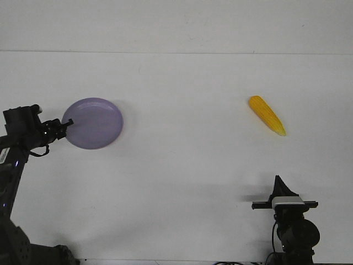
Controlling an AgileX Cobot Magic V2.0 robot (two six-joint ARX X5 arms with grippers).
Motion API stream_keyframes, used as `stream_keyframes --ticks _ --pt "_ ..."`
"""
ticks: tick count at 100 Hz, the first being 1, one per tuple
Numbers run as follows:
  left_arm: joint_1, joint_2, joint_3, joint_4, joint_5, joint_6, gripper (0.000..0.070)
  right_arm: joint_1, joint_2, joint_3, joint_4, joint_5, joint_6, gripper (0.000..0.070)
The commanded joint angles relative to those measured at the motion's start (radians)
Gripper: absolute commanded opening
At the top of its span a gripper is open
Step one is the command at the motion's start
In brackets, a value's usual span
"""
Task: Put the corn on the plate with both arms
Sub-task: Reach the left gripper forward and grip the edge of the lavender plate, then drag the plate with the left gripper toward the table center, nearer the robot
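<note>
The plate was seen at the left of the table, with the left gripper set at its left rim. The fingers appeared closed on that rim, though whether the grip was firm could not be told from the front view. The corn lay well apart from the plate, far to the right, its pointed end turned toward the robot and to the right. The right gripper was held low at the near edge, short of the corn and touching nothing; its fingers seemed drawn together into a point (only the tip could be made out).

Several risks could be judged from this. The plate was gripped only at one edge, so it might tilt or slip free if it were dragged or lifted quickly. The corn, being round and tapered, could roll away if it were approached off-centre or pinched near its thin end. The fingers would first need to be spread.
</note>
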Motion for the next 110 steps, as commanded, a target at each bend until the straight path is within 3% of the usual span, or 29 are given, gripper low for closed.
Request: stream_keyframes --ticks 1,19,46,76,110 --pt "-0.006 -0.069 0.019 -0.022 0.036 -0.026 0.0005 0.000 0.000 -0.003 0.010 0.000 0.006 0.0006" --pt "-0.080 -0.301 -0.003 -0.139 0.045 -0.027 0.0004 0.000 0.000 -0.003 0.010 0.000 0.006 0.0006" --pt "-0.330 -0.557 -0.244 -0.175 0.043 -0.106 0.0004 0.000 0.000 -0.003 0.010 0.000 0.006 0.0006" --pt "-0.558 -0.570 -0.563 0.099 -0.005 -0.289 0.0004 0.000 0.000 -0.003 0.010 0.000 0.006 0.0006" --pt "-0.712 -0.423 -0.644 0.272 -0.118 -0.311 0.0004 0.000 0.000 -0.003 0.010 0.000 0.006 0.0006"
